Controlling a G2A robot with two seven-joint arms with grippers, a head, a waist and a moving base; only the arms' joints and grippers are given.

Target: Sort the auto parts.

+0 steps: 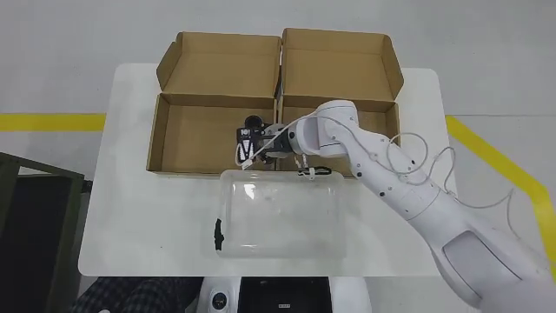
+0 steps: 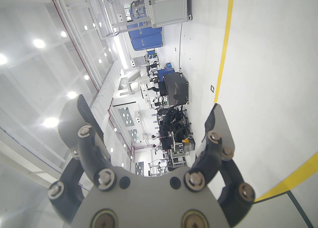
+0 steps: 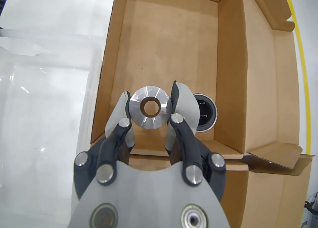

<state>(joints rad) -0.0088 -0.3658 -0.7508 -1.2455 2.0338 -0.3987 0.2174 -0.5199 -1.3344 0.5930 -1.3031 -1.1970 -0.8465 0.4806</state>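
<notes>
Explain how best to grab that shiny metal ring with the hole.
Probably pinch the metal ring across its round outer rim, coming face-on toward the hole. The face slopes, but the rim gives two opposite sides to squeeze; the right end effector holds it so.

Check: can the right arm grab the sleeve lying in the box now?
Probably not yet: the right gripper is shut on a metal ring, though the sleeve lies uncovered beside it in the box.
</notes>
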